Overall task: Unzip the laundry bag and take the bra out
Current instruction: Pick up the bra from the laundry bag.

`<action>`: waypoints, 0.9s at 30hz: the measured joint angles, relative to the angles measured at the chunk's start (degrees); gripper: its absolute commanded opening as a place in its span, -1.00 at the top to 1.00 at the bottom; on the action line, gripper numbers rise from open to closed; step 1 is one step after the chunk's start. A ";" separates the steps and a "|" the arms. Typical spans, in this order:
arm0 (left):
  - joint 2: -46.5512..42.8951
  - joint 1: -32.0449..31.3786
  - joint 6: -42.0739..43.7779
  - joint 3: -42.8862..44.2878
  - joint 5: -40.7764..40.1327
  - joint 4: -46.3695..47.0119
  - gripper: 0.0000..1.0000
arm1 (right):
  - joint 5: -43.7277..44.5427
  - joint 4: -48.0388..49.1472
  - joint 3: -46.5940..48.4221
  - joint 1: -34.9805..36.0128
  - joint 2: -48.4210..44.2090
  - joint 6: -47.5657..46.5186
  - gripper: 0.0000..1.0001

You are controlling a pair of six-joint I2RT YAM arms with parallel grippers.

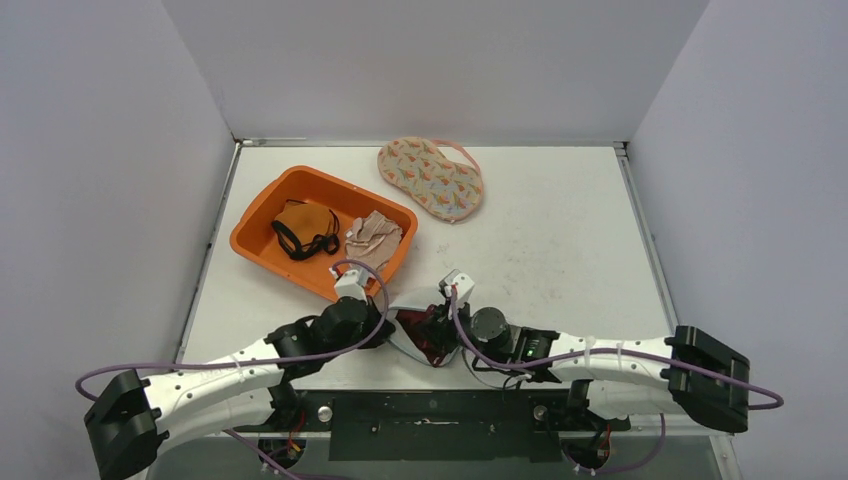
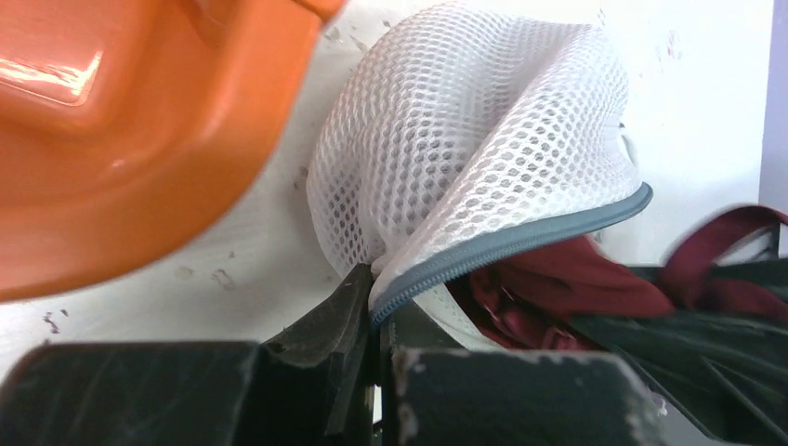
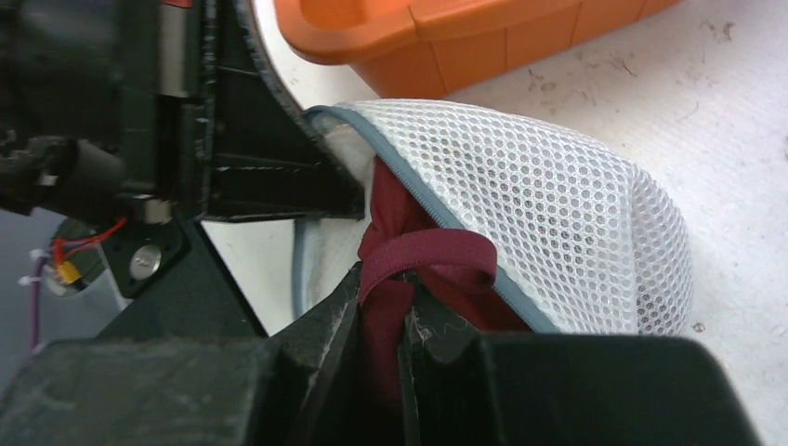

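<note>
The white mesh laundry bag with a grey zipper lies unzipped at the table's near edge, between both arms. A dark red bra shows in its opening. My left gripper is shut on the bag's zipper edge. My right gripper is shut on the bra's red fabric, with a strap looped just above its fingertips at the bag's mouth.
An orange tub with dark and beige garments stands just beyond the bag on the left. A patterned sleep mask lies at the back centre. The left arm's housing sits close on the left of the right wrist view.
</note>
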 measured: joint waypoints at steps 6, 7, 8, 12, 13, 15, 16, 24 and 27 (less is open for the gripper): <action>2.45 3.61 1.40 1.01 2.05 -0.04 1.00 | -9.97 -1.29 -1.05 -4.57 -5.77 -0.50 0.89; 2.86 3.65 1.62 1.31 2.23 -0.04 1.00 | -11.41 -1.51 -1.22 -5.20 -6.51 -0.46 0.90; 3.23 3.69 1.79 1.62 2.40 -0.02 1.00 | -12.66 -1.66 -1.27 -5.81 -7.08 -0.35 0.89; 4.61 4.04 2.36 2.49 3.17 0.28 1.00 | -16.33 -1.84 -1.25 -7.43 -9.42 -0.09 0.89; 5.11 4.04 2.40 2.62 3.45 0.57 1.00 | -17.05 -2.03 -1.25 -7.78 -10.25 -0.02 0.89; 5.86 4.04 2.45 2.82 4.02 0.81 1.00 | -17.79 -2.38 -1.25 -8.41 -11.91 0.17 0.89; 6.34 4.04 2.49 2.95 4.33 1.03 1.00 | -17.94 -2.80 -1.25 -8.76 -12.90 0.26 0.89; 7.69 4.04 2.60 4.04 5.29 1.60 1.00 | -19.45 -7.04 2.27 -11.17 -19.43 0.37 0.89; 8.09 4.04 2.67 5.03 5.31 1.60 1.00 | -20.94 -6.54 2.82 -12.41 -20.85 1.44 0.89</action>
